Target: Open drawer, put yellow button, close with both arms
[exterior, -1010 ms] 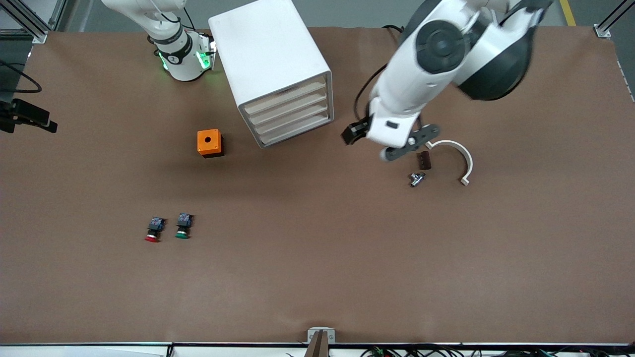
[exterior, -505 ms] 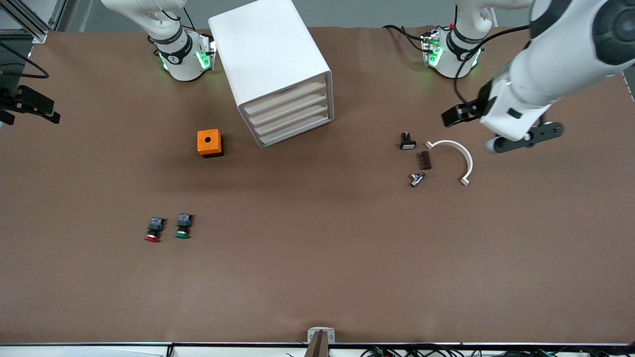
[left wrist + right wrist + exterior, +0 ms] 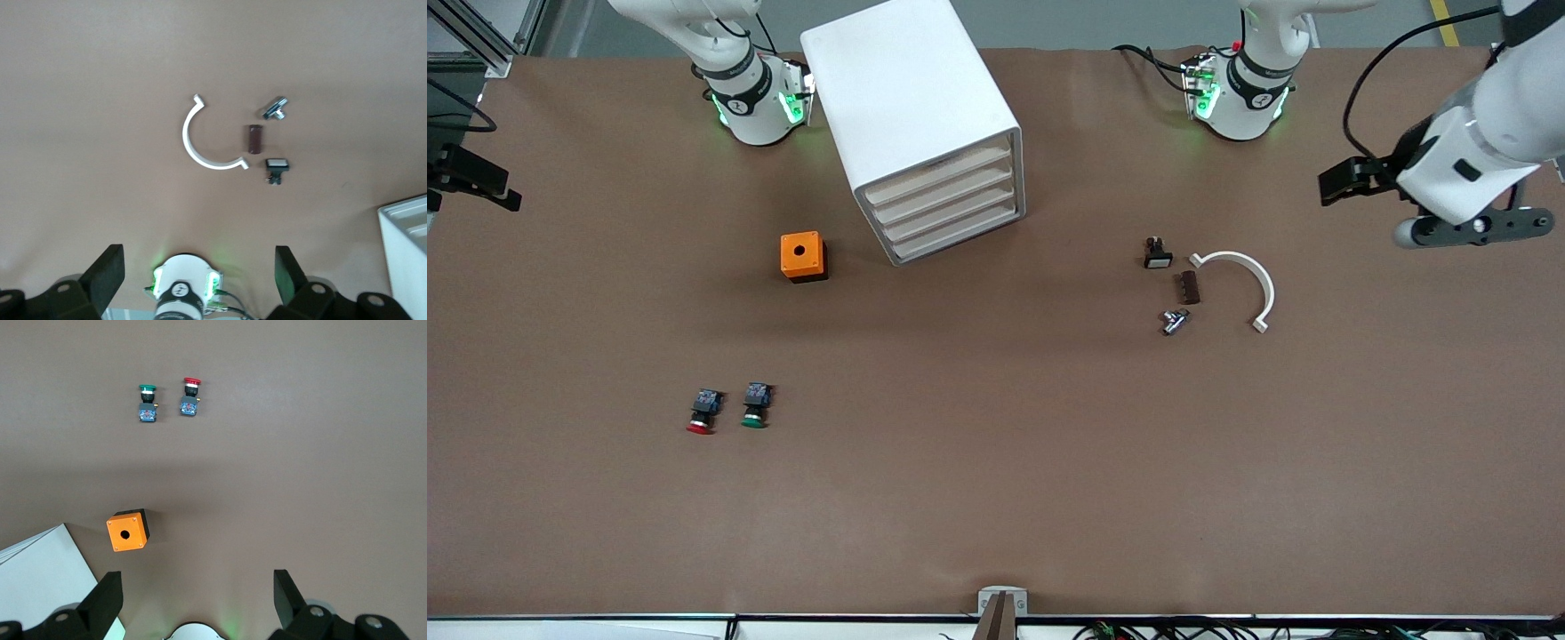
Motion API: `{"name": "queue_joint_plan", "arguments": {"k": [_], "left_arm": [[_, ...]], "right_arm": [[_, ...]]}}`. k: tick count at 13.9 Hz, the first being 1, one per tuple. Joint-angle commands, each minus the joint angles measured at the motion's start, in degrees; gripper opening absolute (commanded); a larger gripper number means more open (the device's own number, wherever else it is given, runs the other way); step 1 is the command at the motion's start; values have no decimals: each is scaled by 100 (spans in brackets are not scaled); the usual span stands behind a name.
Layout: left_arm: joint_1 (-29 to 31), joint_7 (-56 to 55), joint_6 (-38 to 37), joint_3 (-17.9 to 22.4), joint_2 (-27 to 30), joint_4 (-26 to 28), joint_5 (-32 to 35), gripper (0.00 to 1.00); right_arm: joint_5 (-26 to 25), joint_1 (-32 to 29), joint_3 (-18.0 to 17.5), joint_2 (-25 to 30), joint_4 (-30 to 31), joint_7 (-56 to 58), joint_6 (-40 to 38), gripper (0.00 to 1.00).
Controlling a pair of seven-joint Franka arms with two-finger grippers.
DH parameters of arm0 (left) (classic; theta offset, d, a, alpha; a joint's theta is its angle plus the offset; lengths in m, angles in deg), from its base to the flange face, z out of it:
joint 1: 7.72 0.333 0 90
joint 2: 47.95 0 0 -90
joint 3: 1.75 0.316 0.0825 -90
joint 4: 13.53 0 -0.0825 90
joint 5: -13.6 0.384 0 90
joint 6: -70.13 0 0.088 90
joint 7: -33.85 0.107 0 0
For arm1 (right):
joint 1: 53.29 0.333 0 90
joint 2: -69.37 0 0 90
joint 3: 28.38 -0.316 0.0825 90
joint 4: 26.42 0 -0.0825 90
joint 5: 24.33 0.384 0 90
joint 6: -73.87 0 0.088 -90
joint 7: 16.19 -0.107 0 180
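The white cabinet [image 3: 911, 98] stands between the two arm bases. All four drawers are shut, including the top drawer [image 3: 941, 171]. The yellow button is not in view. My left gripper [image 3: 1347, 178] is up in the air over the left arm's end of the table, open and empty; its wrist view [image 3: 198, 257] looks down on its own base. My right gripper [image 3: 471, 173] is at the right arm's end of the table, high up, open and empty [image 3: 197, 577]. A corner of the cabinet shows in both wrist views [image 3: 407, 227] [image 3: 40, 577].
An orange box [image 3: 802, 256] with a round hole sits beside the cabinet. A red-capped button [image 3: 701, 414] and a green-capped button [image 3: 755, 407] lie nearer the camera. A white curved clip [image 3: 1249, 276], a white-topped switch [image 3: 1157, 254], a brown block [image 3: 1188, 287] and a metal fitting [image 3: 1173, 320] lie toward the left arm's end.
My left arm has swung away from the cabinet front to the left arm's end of the table, uncovering the white-topped switch. My right gripper has shifted slightly. The drawers stay shut.
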Motion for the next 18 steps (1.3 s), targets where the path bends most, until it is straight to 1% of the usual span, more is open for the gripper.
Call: {"name": "queue_joint_plan", "arguments": {"k": [1, 3, 4, 5, 7, 9, 11, 13, 18], "left_arm": [[-63, 660, 499, 422, 679, 969, 105, 99], [-142, 969, 1411, 766, 1451, 2136, 105, 99], [-142, 979, 1860, 819, 1777, 2551, 105, 99], [-151, 979, 2143, 837, 1894, 2686, 97, 99], [-238, 988, 2277, 855, 1799, 2373, 97, 100], [-273, 944, 2260, 855, 1553, 1829, 97, 99], [-256, 891, 2190, 803, 1351, 1406, 97, 100], [-265, 883, 1805, 776, 1350, 1360, 97, 100], [-203, 900, 1425, 776, 1359, 1360, 17, 100]], "right_arm": [[88, -60, -27, 194, 198, -8, 6, 100], [193, -68, -18, 203, 198, -8, -2, 100], [194, -68, -18, 229, 198, 1, -20, 100], [194, -60, -18, 246, 198, 1, -29, 100], [194, -60, -26, 247, 215, 9, -20, 100], [185, -51, -26, 264, 233, 9, -11, 100], [185, -42, -44, 273, 233, 18, 6, 100], [150, -42, -44, 255, 224, 18, 41, 100], [88, -16, -62, 255, 189, 18, 42, 100]]}}
